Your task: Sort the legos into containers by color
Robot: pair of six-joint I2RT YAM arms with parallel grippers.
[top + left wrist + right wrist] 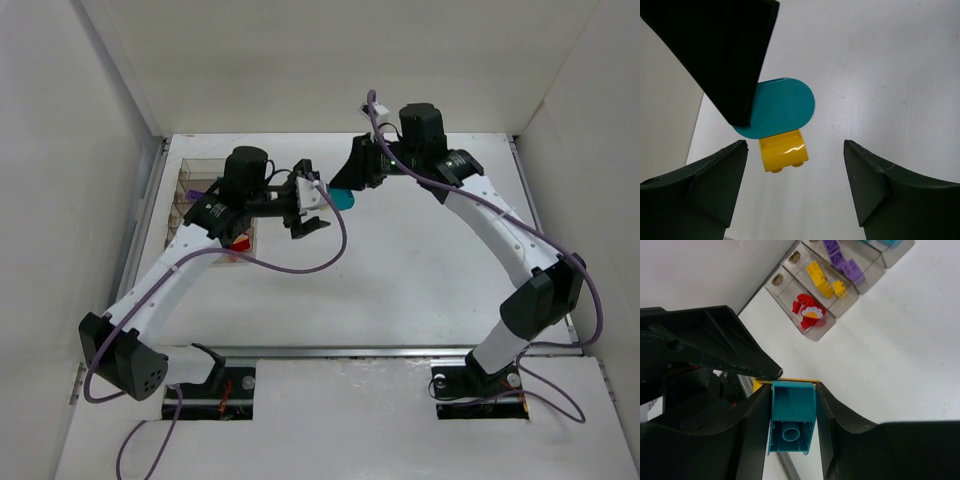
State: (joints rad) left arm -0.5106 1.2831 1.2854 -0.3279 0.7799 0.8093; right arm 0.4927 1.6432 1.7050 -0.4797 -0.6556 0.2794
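My right gripper (pixel 792 387) is shut on a teal lego (pixel 790 415), held above the table; in the top view this gripper (pixel 345 188) and the teal lego (pixel 346 201) are at the back centre. A yellow lego (pixel 784 150) touches the teal one (pixel 780 107); only its edge (pixel 790 381) shows in the right wrist view. My left gripper (pixel 795 145) is open, jaws either side of the yellow lego and apart from it. It (pixel 308 215) sits just left of the right gripper. The container (pixel 190 195) stands at the left.
The container's compartments (pixel 826 330) hold red legos (pixel 809 312), yellow legos (pixel 821 282) and purple legos (pixel 845 262), with teal ones (pixel 887 242) at the frame's top edge. White walls enclose the table on three sides. A metal rail (pixel 380 351) runs along the near edge.
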